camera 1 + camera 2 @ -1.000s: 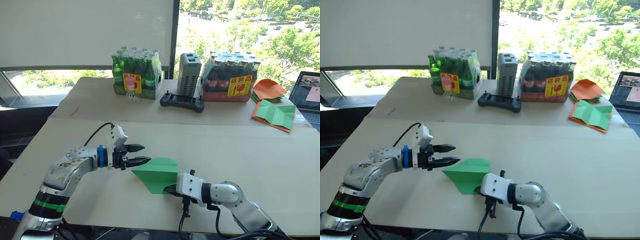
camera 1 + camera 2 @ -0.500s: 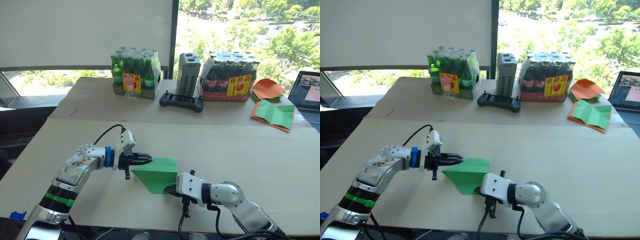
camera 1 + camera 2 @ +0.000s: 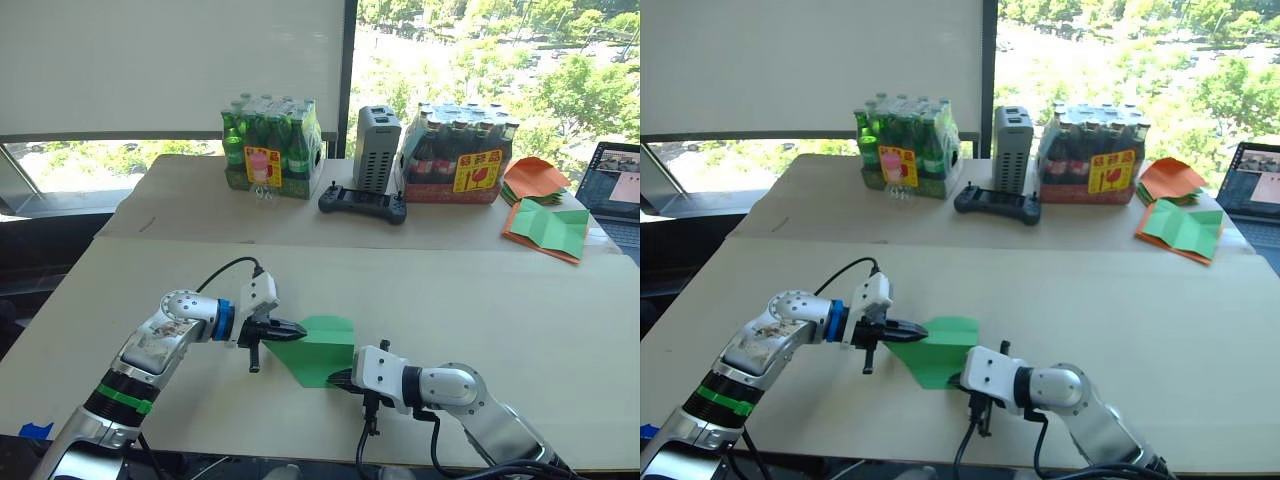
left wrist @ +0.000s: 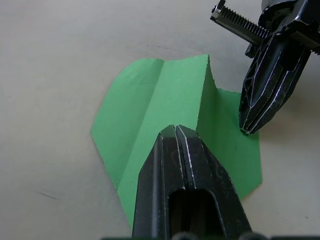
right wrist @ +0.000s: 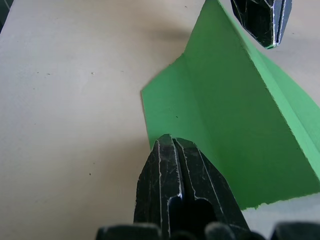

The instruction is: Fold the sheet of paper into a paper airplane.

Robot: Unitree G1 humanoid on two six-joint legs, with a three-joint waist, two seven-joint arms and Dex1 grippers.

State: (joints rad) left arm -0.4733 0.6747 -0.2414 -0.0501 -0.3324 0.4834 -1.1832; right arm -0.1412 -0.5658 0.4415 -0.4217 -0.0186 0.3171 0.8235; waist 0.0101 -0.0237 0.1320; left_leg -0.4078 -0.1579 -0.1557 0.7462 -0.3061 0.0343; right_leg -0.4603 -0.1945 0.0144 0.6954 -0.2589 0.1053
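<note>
The sheet of paper [image 3: 320, 346] is bright green and lies near the table's front edge, folded into a pointed wedge like a paper airplane, with one flap standing up along a crease [image 4: 202, 95]. My left gripper [image 3: 300, 328] is shut, its tips resting over the paper's left side [image 4: 175, 129]. From the right, my right gripper [image 3: 336, 378] is also shut, its tips at the paper's near edge [image 5: 167, 137]. I see no paper between either pair of fingers.
At the back of the table stand a pack of green bottles [image 3: 272, 148], a grey box [image 3: 378, 148], a black controller [image 3: 363, 203] and a pack of dark bottles [image 3: 460, 155]. Orange sheets [image 3: 535, 178], a green sheet on orange [image 3: 548, 230] and a laptop [image 3: 617, 185] lie far right.
My left gripper has closed from open and moved right onto the paper's left side. The right gripper and the paper have stayed in place.
</note>
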